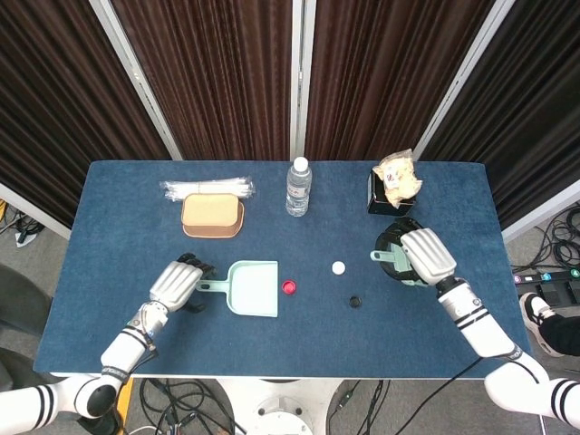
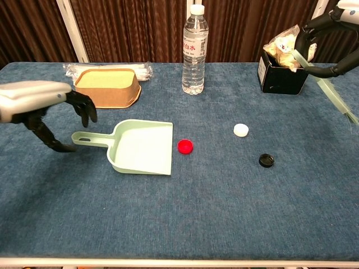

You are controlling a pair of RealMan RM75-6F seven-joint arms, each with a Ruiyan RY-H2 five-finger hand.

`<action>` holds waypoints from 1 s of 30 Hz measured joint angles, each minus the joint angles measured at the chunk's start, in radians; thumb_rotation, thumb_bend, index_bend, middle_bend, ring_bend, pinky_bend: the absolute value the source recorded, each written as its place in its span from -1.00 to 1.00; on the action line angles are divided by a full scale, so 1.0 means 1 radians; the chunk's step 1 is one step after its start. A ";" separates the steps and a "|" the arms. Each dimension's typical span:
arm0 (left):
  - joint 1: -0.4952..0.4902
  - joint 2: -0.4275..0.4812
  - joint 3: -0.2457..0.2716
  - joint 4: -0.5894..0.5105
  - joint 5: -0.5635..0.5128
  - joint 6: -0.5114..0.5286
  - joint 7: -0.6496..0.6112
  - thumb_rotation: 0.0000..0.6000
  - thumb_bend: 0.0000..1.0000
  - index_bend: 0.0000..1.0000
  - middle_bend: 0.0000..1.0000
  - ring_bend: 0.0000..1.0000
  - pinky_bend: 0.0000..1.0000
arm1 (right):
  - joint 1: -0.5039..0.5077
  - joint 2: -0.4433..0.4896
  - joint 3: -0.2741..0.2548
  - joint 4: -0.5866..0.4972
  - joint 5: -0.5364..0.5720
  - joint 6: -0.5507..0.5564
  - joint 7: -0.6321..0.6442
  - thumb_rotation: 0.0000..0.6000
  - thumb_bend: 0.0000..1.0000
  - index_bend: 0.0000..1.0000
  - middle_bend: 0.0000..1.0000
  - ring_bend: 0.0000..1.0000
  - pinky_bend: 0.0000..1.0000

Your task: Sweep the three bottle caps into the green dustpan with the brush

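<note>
The green dustpan (image 1: 254,288) (image 2: 143,147) lies left of centre, its mouth facing right and its handle (image 2: 84,137) pointing left. Just off its mouth sits the red cap (image 1: 289,287) (image 2: 185,147). Further right are the white cap (image 1: 338,267) (image 2: 241,130) and the black cap (image 1: 355,301) (image 2: 267,161). My left hand (image 1: 181,281) (image 2: 33,101) hovers at the handle's end with fingers apart, holding nothing. My right hand (image 1: 421,256) (image 2: 343,8) grips the pale green brush (image 1: 381,255) (image 2: 328,89), raised above the table's right side with the bristles slanting down.
A water bottle (image 1: 298,187) (image 2: 193,50) stands at the back centre. A brown box (image 1: 212,215) (image 2: 106,87) and a plastic-wrapped pack (image 1: 207,188) lie at the back left. A black box with a snack bag (image 1: 395,186) (image 2: 283,73) stands at the back right.
</note>
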 measured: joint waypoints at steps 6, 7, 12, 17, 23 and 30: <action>-0.025 -0.065 -0.003 0.040 -0.079 0.036 0.098 1.00 -0.58 -0.31 -0.23 -0.44 -0.61 | 0.002 -0.009 -0.008 0.017 -0.004 0.001 0.016 1.00 -0.27 0.29 0.14 -0.45 -0.65; -0.029 -0.072 -0.003 0.043 -0.090 0.040 0.111 1.00 -0.57 -0.31 -0.23 -0.44 -0.61 | 0.002 -0.010 -0.009 0.020 -0.004 0.001 0.018 1.00 -0.27 0.29 0.14 -0.45 -0.65; -0.056 -0.102 -0.002 0.060 -0.150 0.045 0.168 1.00 -0.50 -0.25 -0.20 -0.42 -0.60 | 0.004 -0.015 -0.015 0.035 -0.005 -0.003 0.032 1.00 -0.26 0.29 0.14 -0.45 -0.64; -0.080 -0.123 -0.001 0.079 -0.185 0.042 0.191 1.00 -0.47 -0.21 -0.17 -0.38 -0.58 | 0.007 -0.019 -0.020 0.049 -0.002 -0.008 0.043 1.00 -0.26 0.29 0.14 -0.45 -0.64; -0.097 -0.136 0.006 0.097 -0.213 0.047 0.208 1.00 -0.45 -0.18 -0.14 -0.37 -0.58 | 0.009 -0.025 -0.026 0.060 -0.006 -0.009 0.053 1.00 -0.26 0.29 0.14 -0.45 -0.64; -0.102 -0.147 0.019 0.110 -0.214 0.057 0.198 1.00 -0.43 -0.10 -0.07 -0.33 -0.58 | 0.010 -0.033 -0.031 0.068 -0.006 -0.009 0.057 1.00 -0.26 0.29 0.14 -0.45 -0.64</action>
